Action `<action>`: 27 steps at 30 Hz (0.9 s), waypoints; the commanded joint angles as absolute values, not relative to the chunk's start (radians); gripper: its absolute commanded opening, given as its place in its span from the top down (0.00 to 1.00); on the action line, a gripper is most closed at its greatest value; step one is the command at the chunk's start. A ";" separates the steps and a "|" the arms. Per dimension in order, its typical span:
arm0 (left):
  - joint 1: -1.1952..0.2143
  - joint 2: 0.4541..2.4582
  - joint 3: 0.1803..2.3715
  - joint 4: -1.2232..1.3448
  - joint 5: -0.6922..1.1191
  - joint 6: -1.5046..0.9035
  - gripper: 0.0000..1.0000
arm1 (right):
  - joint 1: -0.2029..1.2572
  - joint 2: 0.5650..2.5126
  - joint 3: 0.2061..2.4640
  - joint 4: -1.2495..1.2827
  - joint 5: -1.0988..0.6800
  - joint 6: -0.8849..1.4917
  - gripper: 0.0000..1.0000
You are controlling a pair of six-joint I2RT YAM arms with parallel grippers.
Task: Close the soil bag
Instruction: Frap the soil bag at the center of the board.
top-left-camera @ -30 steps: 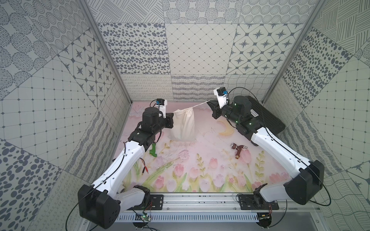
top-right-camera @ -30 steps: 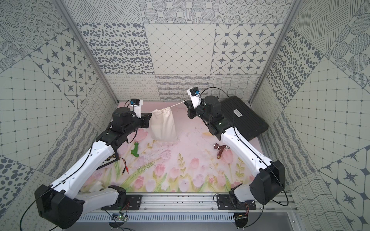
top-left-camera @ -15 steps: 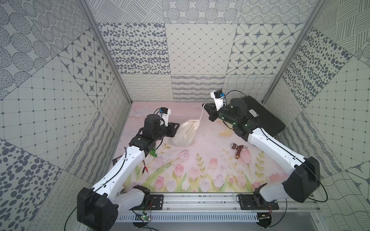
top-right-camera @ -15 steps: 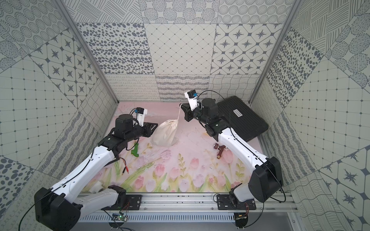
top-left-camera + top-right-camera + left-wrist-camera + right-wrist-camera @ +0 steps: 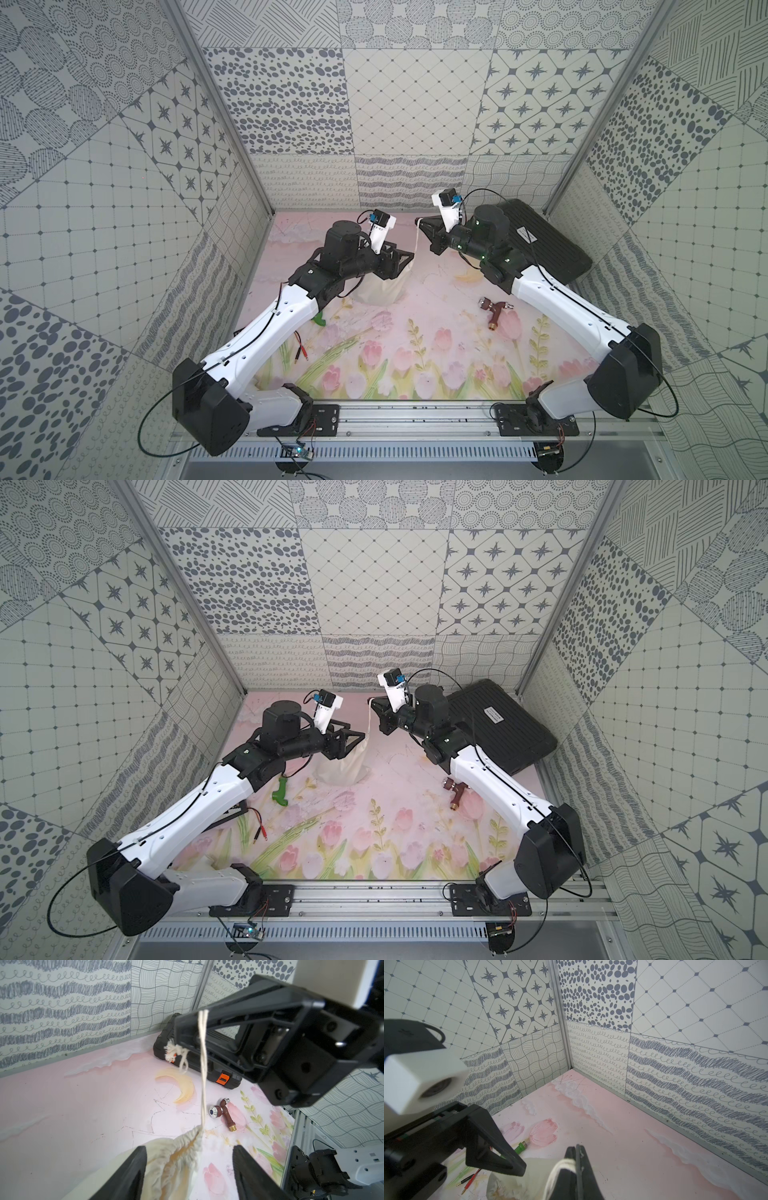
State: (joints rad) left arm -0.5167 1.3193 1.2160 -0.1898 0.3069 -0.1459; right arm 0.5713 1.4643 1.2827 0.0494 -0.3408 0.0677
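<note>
Risk: nothing anchors soil bag (image 5: 380, 286). More pull on cord (image 5: 203, 1084) likely drags or tips pouch instead of tightening neck; cord may also slip from pinch.
Bag sits on mat (image 5: 415, 332) at back, between 2 arms.
Right gripper (image 5: 419, 222): clamped on cord.
Left gripper (image 5: 189, 1148): jaws apart over gathered neck, holding nothing.

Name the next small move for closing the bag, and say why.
Probably open the right claw and drop the cord: the neck of the bag already looks cinched tight, and the left claw stands open by it, holding nothing.
</note>
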 commanded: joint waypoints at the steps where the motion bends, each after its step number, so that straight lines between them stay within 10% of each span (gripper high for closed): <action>1: -0.556 1.420 1.293 -0.115 0.377 -0.107 0.41 | 0.576 1.459 1.307 0.089 -0.350 0.069 1.00; 13: -0.560 1.560 1.334 -0.203 0.345 -0.088 0.93 | 0.558 1.392 1.280 0.061 -0.245 0.029 1.00; 27: -0.655 1.669 1.033 -0.401 0.122 -0.164 1.00 | 0.340 1.314 1.270 0.040 -0.083 0.256 1.00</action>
State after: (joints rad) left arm -0.6411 1.6299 1.1233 0.0685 0.2310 -0.1211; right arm 0.4385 1.4239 1.2030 -0.3138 -0.2829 0.1860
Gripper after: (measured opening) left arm 0.063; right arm 0.047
